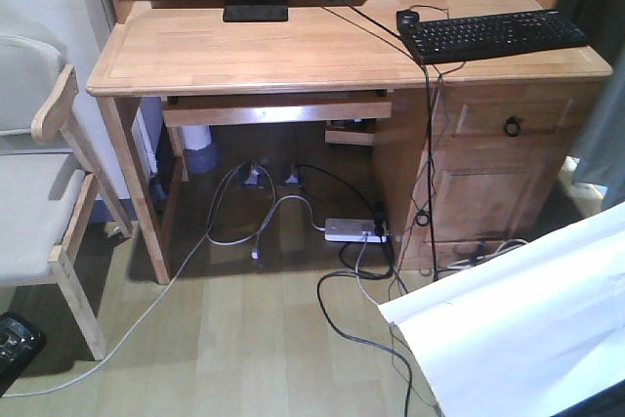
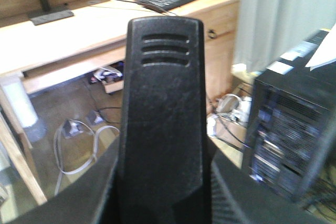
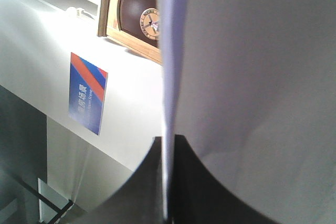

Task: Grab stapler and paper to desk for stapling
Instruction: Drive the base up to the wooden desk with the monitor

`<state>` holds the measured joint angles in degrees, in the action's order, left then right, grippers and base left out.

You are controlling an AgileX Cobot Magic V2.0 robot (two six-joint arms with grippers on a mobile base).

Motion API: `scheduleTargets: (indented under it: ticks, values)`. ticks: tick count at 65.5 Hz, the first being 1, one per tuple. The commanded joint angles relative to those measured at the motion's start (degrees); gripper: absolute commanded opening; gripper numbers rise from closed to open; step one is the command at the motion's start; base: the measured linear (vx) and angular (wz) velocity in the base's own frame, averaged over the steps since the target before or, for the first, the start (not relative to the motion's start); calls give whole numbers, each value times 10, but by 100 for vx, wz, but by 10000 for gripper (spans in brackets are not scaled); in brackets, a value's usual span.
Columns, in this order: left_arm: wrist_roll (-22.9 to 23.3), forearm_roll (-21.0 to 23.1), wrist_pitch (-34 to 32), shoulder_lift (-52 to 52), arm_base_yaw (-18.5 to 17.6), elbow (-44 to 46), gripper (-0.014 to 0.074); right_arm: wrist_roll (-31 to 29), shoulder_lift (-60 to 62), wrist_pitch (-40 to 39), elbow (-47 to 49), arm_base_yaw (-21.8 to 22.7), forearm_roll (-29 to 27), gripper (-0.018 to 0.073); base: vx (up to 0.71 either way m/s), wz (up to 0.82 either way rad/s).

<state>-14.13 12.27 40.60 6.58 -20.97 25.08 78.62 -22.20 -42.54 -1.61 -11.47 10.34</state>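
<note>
Item one: a small black stapler (image 2: 160, 119) with three moulded ribs near its top end. It fills the middle of the left wrist view, standing up out of the left gripper (image 2: 163, 203), whose dark jaws press against both its flanks. I judge this a firm carrying hold, taken across the body so it can be set down flat. No orange or silver part shows from here.

Item two: a plain white sheet of paper (image 1: 527, 319), at 4 o'clock in the front view. It is aloft over the floor and not yet over the desk. The right gripper (image 3: 167, 182) is closed on one edge, the sheet running edge-on down between its jaws. That pinch probably keeps the sheet uncreased and off the ground.

Item three: a wide light-wood desk (image 1: 322, 51) with a raised edge strip, at 12 o'clock. Its near-left top is bare, the likely landing place.

On it are a black monitor foot (image 1: 256, 9) at 11 o'clock, a black keyboard (image 1: 493, 34) at 1 o'clock, and a black mouse (image 1: 407, 19) just beside the keyboard.

Beyond, a pale cushioned wooden chair (image 1: 39, 192) stands at 9 o'clock. A white power strip (image 1: 354, 230) lies among the cables under the desk.

Tally: stapler, one; sheet, one; desk, one; grippers, two; monitor foot, keyboard, mouse, chair and power strip, one each.
</note>
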Motion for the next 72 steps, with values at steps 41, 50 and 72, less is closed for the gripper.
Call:
scheduleTargets:
  ticks: [41,50,72]
  values:
    - [2,11,-65,6,-3,17,-7,-8,-3,-40,-1,0,1,-9,24,7]
    - [2,11,-65,6,-3,17,-7,-8,-3,-40,-1,0,1,-9,24,4]
    - [2,11,-65,6,-3,17,-7,-8,-3,-40,-1,0,1,-9,23,4]
